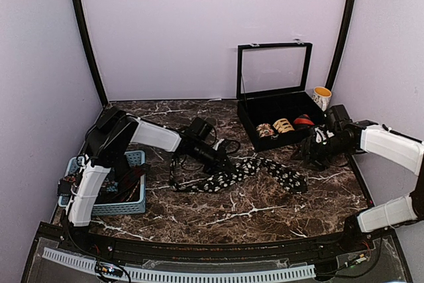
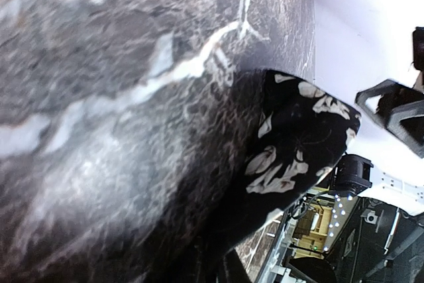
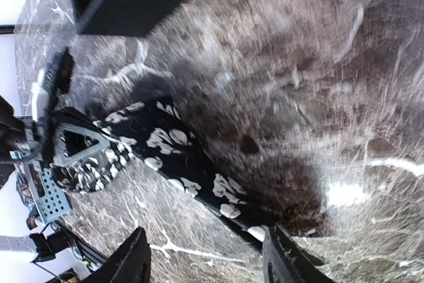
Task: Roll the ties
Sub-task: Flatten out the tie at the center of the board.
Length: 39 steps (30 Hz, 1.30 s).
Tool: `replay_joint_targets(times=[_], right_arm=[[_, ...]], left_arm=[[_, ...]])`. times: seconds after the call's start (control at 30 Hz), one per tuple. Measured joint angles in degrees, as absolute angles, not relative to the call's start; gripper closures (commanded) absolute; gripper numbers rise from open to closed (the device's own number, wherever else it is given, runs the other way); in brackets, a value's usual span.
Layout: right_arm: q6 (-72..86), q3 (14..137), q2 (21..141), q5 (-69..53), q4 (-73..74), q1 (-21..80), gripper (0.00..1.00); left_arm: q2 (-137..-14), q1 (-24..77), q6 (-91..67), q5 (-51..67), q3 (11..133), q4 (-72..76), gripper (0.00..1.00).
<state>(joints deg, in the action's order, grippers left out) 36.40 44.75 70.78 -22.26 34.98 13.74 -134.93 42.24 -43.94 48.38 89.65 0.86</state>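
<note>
A long black tie with white prints lies across the middle of the table, its narrow part looped at the left and its wide end at the right. My left gripper is low on the tie's middle and looks shut on the tie. The left wrist view shows the tie running down into the jaws. My right gripper is open and empty just above the table by the wide end, which lies under its right finger.
A black case with its glass lid raised stands at the back right. It holds a tan-patterned coil, a red coil and one more coil. A mug stands beside it. A blue basket is at the left.
</note>
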Motion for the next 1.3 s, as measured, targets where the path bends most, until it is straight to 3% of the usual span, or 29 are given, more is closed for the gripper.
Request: replay_joint_targets(times=[0.17,0.33,0.47,0.53,0.63,0.73,0.8,0.83,1.07,1.3], right_arm=[[36.47,45.28,70.35,-21.56,34.48,14.09,0.27],[37.74,38.28,67.94,-21.87,33.23,14.37,0.16],[39.48,32.29,63.31,-21.06,33.26,14.39,0.13],[40.42,30.17,61.63,-20.73,32.23,14.37,0.17],[41.52,28.27,62.43,-20.8,29.32,14.37,0.35],[43.0,27.55,64.95,-21.15,25.3,14.37,0.67],[43.16,27.46,66.0,-21.61,23.03,14.37,0.95],[43.46,27.46,66.19,-21.85,22.24,14.37,1.0],[43.42,34.39,61.49,-18.57,31.03,13.72,1.0],[42.22,37.91,54.65,-18.35,45.19,5.61,1.0]], left_arm=[[-134.63,42.02,-43.55,48.66,89.76,-0.89,0.96],[-134.23,42.0,-43.09,48.53,89.76,-2.42,0.96],[-134.21,42.0,-42.85,48.53,89.73,-2.55,0.96],[-134.17,42.0,-42.83,48.56,89.67,-2.48,0.96],[-134.13,42.0,-42.68,48.6,89.45,-2.42,0.96],[-134.04,42.0,-42.61,48.62,89.3,-2.24,0.96],[-133.97,42.0,-42.46,48.64,89.14,-2.24,0.96],[-133.97,42.0,-42.39,48.64,89.12,-2.24,0.96],[-133.29,42.0,-39.11,48.07,89.6,-5.82,0.96],[-130.3,43.4,-31.66,46.17,90.65,-14.26,0.93]])
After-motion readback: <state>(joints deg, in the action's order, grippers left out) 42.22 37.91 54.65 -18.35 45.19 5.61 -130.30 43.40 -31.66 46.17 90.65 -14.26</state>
